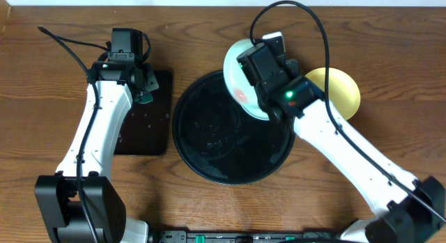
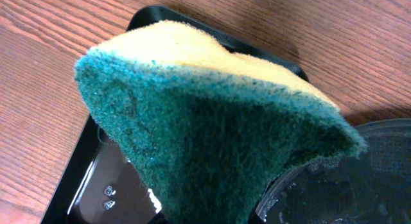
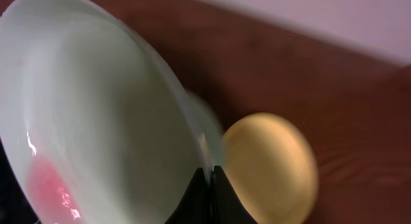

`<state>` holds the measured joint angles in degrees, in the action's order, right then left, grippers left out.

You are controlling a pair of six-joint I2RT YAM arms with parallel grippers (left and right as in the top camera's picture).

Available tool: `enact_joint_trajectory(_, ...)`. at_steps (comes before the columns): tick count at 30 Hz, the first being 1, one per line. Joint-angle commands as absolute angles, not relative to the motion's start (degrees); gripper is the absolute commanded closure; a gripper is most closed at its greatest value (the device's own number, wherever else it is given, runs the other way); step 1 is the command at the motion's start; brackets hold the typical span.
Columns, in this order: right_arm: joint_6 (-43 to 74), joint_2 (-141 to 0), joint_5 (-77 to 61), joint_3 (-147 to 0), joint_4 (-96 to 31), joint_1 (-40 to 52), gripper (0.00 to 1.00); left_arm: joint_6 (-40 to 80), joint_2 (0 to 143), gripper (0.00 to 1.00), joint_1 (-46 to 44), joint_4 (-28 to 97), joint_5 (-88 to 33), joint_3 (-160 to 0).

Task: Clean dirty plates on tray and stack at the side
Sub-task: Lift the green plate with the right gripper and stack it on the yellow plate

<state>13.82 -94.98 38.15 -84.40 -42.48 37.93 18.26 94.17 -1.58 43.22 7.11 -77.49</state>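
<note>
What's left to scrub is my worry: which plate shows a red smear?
The mint-blue plate held tilted by the right end effector; red sauce marks its inner face. The pale yellow plate lying on the table looks clean.

Mint plate [image 3: 109,108], seemingly pink-smeared; green-yellow sponge [image 2: 212,140]

A round tray [image 1: 209,159] sits mid-table. Just left of it lies a rectangular tray [image 1: 150,135], with a sponge [image 2: 212,140] held above its far half by the left gripper [image 1: 144,95]. The right gripper [image 3: 209,185] holds a tilted plate [image 3: 96,121] over the round tray's far right rim. A second plate [image 3: 270,166] lies on the table [image 1: 390,48] to the right.
</note>
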Motion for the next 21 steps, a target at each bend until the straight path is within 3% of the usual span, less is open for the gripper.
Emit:
enact_joint_trajectory(1, 7.90, -91.81, 51.24, -85.60, -40.45, 41.67, 0.99, 19.22, 94.30, 0.92, -1.30, 43.05, 6.85, -77.36)
enact_joint_trajectory(5, 4.14, -91.39, 53.21, -85.60, -38.46, 45.23, 0.99, 19.22, 94.30, 0.92, -1.30, 43.05, 6.85, -77.36)
enact_joint_trajectory(11, 2.81, -91.39, 67.07, -85.60, -35.75, 49.78, 0.99, 19.22, 94.30, 0.92, -1.30, 43.03, 6.85, -77.36)
enact_joint_trajectory(21, 0.99, -91.39, 86.63, -85.60, -31.70, 50.13, 0.99, 19.22, 94.30, 0.92, -1.30, 43.07, 6.85, -77.34)
